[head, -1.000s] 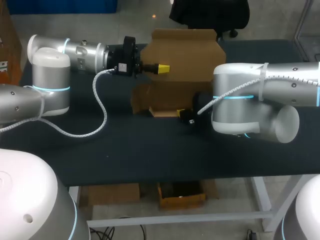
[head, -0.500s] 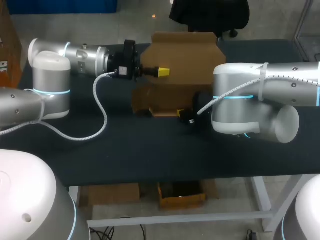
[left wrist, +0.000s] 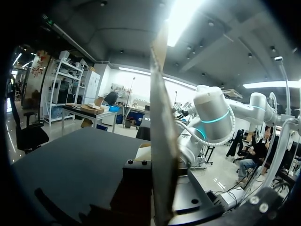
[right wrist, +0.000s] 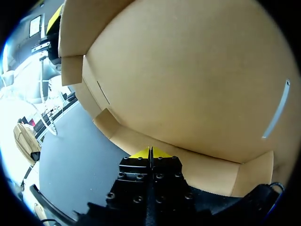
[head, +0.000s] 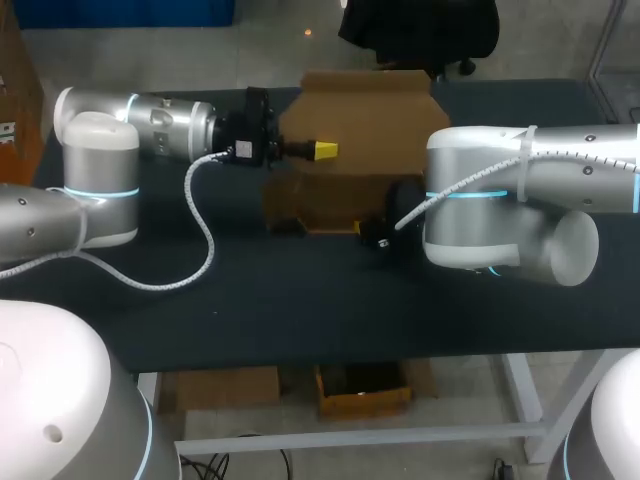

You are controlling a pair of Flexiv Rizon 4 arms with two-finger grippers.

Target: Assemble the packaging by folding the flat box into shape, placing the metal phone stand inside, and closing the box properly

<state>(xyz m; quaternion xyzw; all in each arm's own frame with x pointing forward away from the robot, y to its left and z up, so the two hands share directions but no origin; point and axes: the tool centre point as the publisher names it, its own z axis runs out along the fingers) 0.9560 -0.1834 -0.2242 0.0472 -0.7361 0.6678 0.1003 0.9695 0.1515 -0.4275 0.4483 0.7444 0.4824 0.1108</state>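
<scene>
Brown box (head: 335, 195) half-folded, pinched at its raised lid (head: 365, 110) by left pincer (head: 325, 150); right pincer (right wrist: 150, 153) pressed together, largely hidden overhead behind right arm (head: 500, 200).

- Thin brown cardboard panel (left wrist: 162, 136), seen edge-on and upright, pinched in the black left gripper (left wrist: 160, 193).
- Dark matte tabletop (left wrist: 70, 160) beside it.
- White right robot arm (left wrist: 214, 115) beyond.

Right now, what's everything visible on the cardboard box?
The cardboard box is brown, half folded, at the far middle of the table. Its lid panel stands raised, with a thin slit and small side flaps; low walls frame the base. The left hand pinches the panel's edge; the right hand, tips together, sits at the front wall.
</scene>
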